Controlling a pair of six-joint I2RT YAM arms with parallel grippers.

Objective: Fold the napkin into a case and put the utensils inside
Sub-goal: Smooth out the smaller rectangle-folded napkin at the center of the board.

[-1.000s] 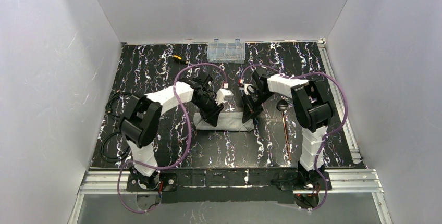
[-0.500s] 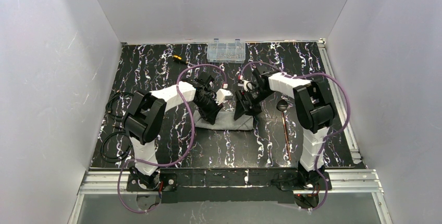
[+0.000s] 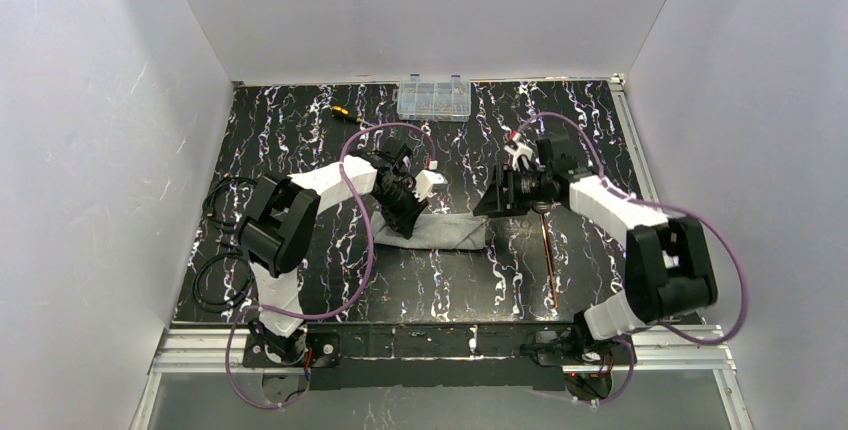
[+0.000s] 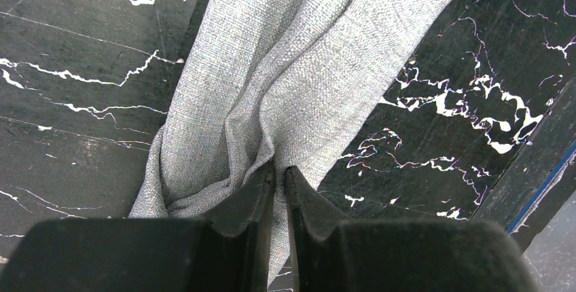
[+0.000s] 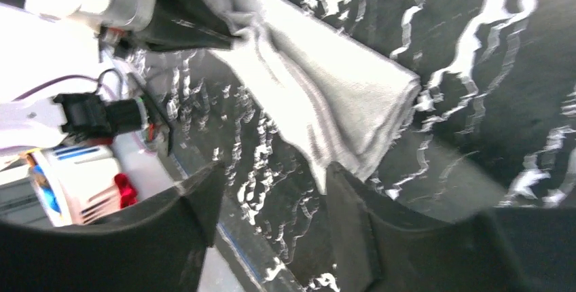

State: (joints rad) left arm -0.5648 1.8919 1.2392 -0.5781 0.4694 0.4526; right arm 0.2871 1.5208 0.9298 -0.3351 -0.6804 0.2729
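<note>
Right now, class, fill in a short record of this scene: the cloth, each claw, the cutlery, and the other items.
napkin: folded into a narrow strip, lying on the table
left claw: shut, pinching the napkin's left end
right claw: open, holding nothing, near the napkin's right end
cutlery: on the table right of the napkin, not inside it
screwdriver: far side, left of the box
plastic box: far edge, centre

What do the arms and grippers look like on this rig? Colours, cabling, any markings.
The left arm and right arm match: white link shells, bulky black joint housings, a purple cable looping along each. The left gripper and right gripper have matte black, wedge-shaped fingers. No markings legible.
</note>
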